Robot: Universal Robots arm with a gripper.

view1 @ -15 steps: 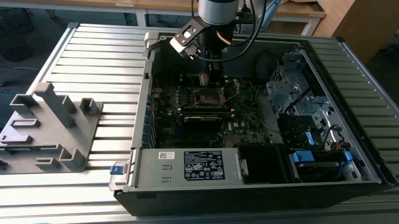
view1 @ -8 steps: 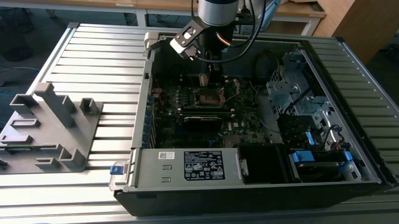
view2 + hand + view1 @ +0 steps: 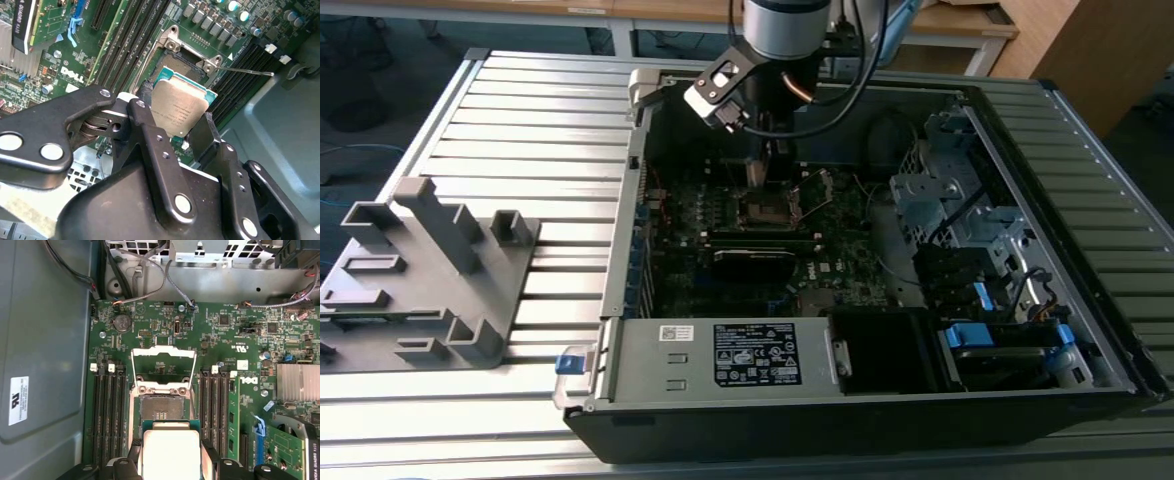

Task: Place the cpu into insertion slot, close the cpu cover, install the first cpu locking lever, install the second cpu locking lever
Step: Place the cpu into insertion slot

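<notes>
Black jaws: closed on the cpu, one finger on each of two opposite edges.
Gripper: holds the chip with its dull metal top towards both wrist cameras.
Cpu place: over one edge of the insertion slot; touching or not, I cannot tell.
Cpu cover: stands open on the slot's far side from the cpu.
Second wrist view: faint print on the cpu top, too small to read.
Exterior view: whole computer case with a white printed label; grey fixture at the exterior view's left.
</notes>
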